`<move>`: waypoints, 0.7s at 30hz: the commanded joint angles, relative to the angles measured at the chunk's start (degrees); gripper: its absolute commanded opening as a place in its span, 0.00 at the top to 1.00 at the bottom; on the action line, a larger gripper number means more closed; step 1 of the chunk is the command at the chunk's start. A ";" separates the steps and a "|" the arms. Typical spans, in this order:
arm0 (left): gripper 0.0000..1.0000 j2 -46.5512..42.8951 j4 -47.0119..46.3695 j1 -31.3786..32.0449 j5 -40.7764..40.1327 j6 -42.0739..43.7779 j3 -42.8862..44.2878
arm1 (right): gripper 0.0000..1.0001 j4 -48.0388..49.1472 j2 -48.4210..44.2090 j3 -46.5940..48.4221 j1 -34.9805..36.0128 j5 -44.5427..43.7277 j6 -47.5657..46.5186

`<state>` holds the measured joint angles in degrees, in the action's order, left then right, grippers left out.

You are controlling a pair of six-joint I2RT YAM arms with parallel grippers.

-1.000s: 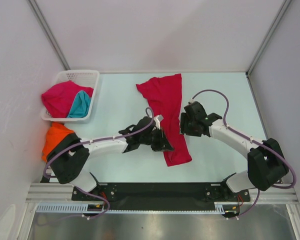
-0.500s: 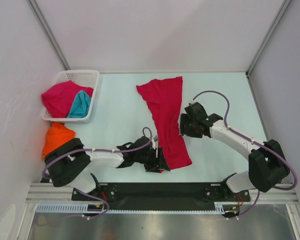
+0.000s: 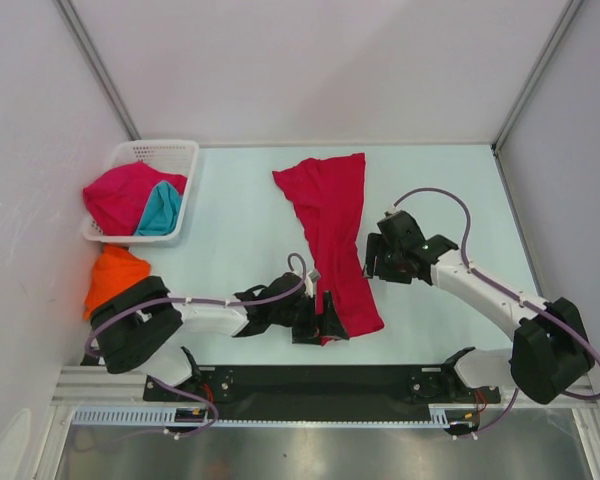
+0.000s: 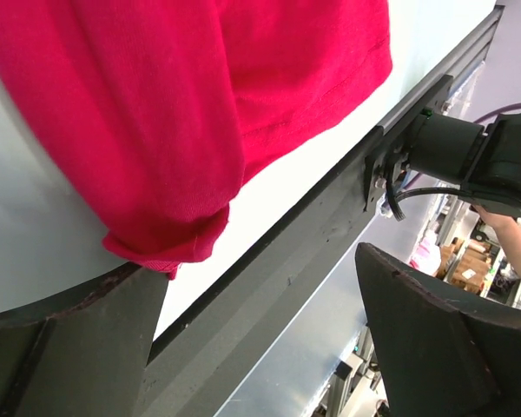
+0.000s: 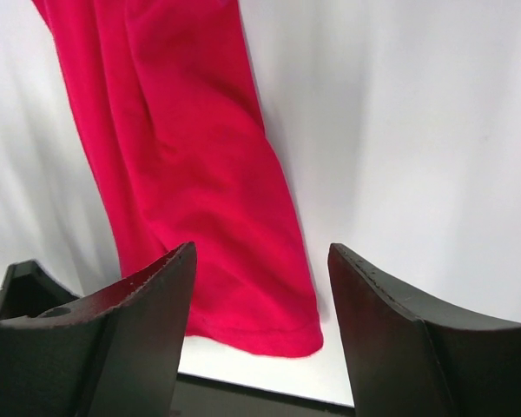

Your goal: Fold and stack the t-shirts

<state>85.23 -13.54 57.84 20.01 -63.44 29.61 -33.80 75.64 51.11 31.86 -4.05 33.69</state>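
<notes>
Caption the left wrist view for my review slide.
Open left claw beside a folded corner of the crimson-red cloth t-shirt lying on the pale table.

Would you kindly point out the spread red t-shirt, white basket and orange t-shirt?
spread red t-shirt (image 3: 330, 215), top external view, middle of the cloth.
white basket (image 3: 160, 153), top external view, far lattice wall.
orange t-shirt (image 3: 115, 272), top external view, centre of the bundle.
</notes>
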 commanded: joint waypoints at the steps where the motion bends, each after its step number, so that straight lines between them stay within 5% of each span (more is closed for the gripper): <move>1: 0.05 5.55 -1.92 0.25 -2.96 1.74 -0.78 | 0.32 -4.24 -4.61 1.00 0.22 -0.25 0.67; 12: 0.08 20.41 -8.87 0.34 1.52 3.15 4.85 | 0.31 -11.72 -12.70 0.04 1.98 -0.16 5.33; 21: 0.45 20.85 -16.59 0.16 3.19 2.62 2.48 | 0.31 -13.74 -13.32 2.75 2.33 -1.30 5.86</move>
<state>102.85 -32.91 57.67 28.12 -64.14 35.20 -46.00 62.17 51.11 33.82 -4.10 38.83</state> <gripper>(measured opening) 0.616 0.687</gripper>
